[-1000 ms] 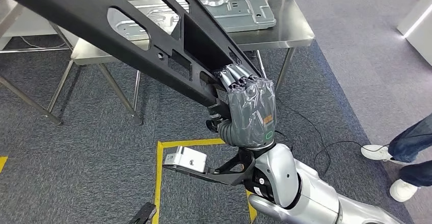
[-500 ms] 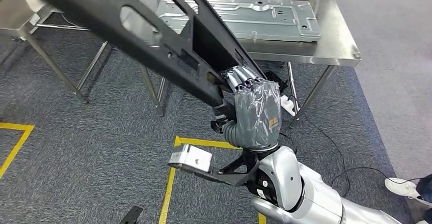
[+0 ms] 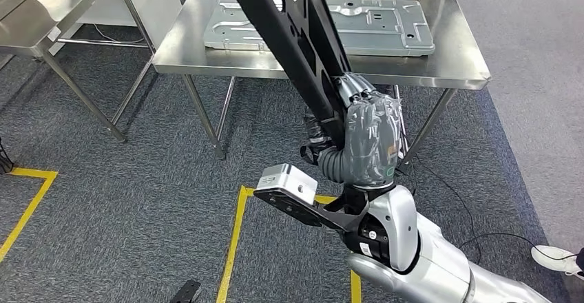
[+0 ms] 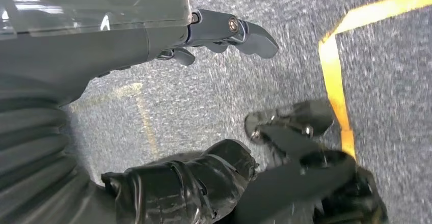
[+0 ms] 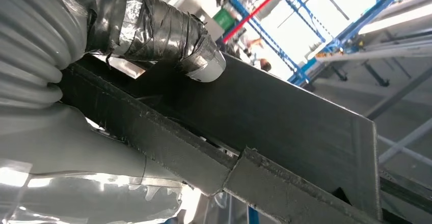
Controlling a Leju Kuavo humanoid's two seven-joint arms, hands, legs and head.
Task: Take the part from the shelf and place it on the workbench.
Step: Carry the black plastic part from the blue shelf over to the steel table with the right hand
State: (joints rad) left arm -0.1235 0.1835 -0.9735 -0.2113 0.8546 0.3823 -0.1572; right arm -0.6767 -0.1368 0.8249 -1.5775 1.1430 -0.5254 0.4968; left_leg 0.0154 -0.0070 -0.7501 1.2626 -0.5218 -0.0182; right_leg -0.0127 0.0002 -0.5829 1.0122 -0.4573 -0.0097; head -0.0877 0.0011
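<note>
Part (image 3: pixel 289 27): one long black frame, gripped at its lower end by the right hand (image 3: pixel 368 141), slanting up over one steel workbench (image 3: pixel 454 69) bearing one grey metal plate (image 3: pixel 372 24). Left hand (image 4: pixel 168 107) hangs over carpet, seemingly empty with fingers apart.

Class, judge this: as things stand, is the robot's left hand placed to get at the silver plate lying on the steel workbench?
Probably not: the left hand hangs low over the carpet, empty, while the silver plate lies up on the workbench.

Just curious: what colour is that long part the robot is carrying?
Black. The part, held by the right hand, shows best in the head view.
</note>
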